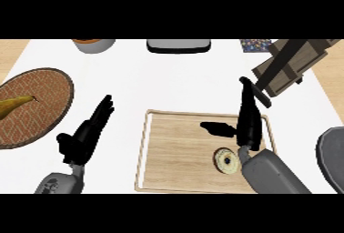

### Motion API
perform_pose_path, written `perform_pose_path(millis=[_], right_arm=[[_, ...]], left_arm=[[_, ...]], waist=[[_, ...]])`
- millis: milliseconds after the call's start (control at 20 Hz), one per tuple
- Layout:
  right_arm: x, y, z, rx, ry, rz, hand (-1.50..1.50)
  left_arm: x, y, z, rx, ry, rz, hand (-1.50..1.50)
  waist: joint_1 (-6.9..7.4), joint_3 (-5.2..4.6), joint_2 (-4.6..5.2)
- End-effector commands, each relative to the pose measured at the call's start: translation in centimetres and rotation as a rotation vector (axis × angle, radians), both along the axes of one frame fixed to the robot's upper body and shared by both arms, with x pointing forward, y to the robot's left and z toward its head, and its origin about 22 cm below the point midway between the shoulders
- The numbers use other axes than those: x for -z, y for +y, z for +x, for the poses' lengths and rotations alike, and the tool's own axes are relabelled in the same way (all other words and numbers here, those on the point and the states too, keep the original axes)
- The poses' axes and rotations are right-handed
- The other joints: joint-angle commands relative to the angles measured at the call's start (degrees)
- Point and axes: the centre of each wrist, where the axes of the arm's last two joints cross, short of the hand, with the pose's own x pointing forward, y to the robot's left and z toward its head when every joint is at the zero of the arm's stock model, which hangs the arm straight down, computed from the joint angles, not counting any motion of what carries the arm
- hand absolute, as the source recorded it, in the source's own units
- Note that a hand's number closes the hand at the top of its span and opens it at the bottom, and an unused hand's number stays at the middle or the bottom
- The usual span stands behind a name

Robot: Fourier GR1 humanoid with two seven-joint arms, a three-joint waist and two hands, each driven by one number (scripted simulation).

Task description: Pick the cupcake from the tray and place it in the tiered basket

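The cupcake [225, 160], pale and round with a darker centre, sits on the wooden tray [174, 154] in its right half. My right forearm partly covers its right side. My right hand [249, 123] hangs over the tray's far right part, beyond the cupcake, open with fingers straight and pointing away and the thumb spread to the left. It holds nothing. The tiered basket [292, 63], a tilted wooden frame, stands at the far right, just past the fingertips. My left hand [86, 134] rests open on the white counter, left of the tray.
A round brick-patterned board [40, 109] with a yellow item [13, 104] lies at the left edge. At the back stand an orange-rimmed bowl [94, 44], a grey object [178, 45] and a patterned item [257, 44]. A grey curved object [332, 159] shows at the right edge.
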Motion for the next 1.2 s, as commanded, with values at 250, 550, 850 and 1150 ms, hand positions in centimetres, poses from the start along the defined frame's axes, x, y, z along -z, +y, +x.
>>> perform_pose_path(millis=[250, 550, 850, 1150], right_arm=[[-0.4, -0.8, 0.1, -0.073, 0.565, -0.423, -1.50], [-6.7, 5.1, -1.0, -0.116, 0.717, -0.510, -1.50], [-9.9, 7.3, -0.5, -0.082, 0.730, -0.529, -1.50], [-7.0, 5.9, 0.3, 0.039, 0.795, -0.605, -1.50]], left_arm=[[-0.1, 0.4, 0.0, 0.010, 0.013, 0.001, 0.00], [0.3, -0.3, -0.2, 0.001, 0.013, -0.008, 0.00], [0.8, 1.0, -0.6, -0.002, 0.022, -0.005, 0.00], [0.9, 1.0, -0.9, 0.000, 0.020, -0.013, 0.00]], waist=[[0.33, -0.33, -0.70], [-0.73, 0.24, -0.71], [-0.62, 0.30, -0.20], [-0.82, 0.32, -0.07]])
